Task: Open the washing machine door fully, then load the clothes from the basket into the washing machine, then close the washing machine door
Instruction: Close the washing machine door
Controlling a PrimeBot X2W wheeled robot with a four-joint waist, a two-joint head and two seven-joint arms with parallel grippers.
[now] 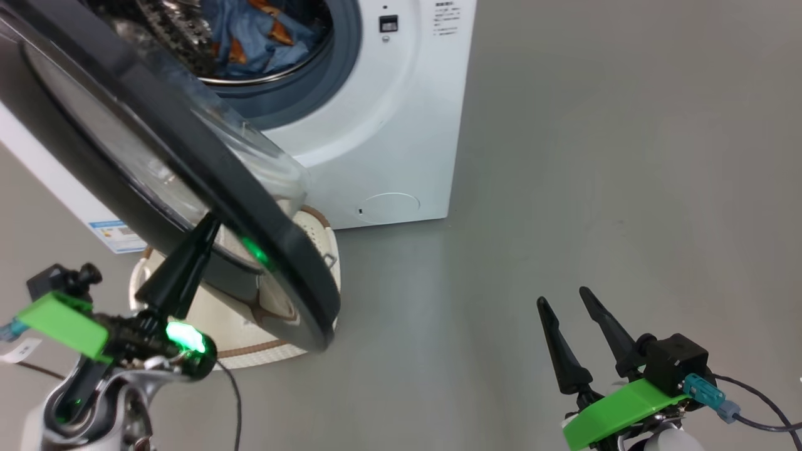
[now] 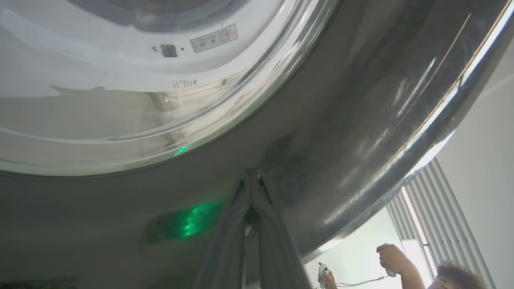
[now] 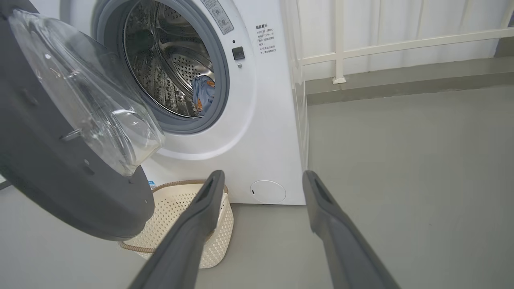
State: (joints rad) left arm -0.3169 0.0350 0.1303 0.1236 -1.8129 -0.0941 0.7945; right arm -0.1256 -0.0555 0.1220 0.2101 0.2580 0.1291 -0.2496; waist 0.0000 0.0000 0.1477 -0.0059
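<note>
Since the clothes (image 1: 257, 37) lie in the drum (image 3: 160, 68) beyond our left pincer (image 1: 211, 220), pressed together with tips against the door (image 1: 294, 275), we judge closing is in hand and needs a steady push toward the machine (image 1: 388, 125), our right pincer (image 1: 564, 295) hanging spread apart.

Soft even daylight, glare on gloss.
Left wrist view: pale streaks and a green glow smear the large round glossy black-rimmed door (image 2: 361, 120), blurred up close; lower right blows out white.
</note>
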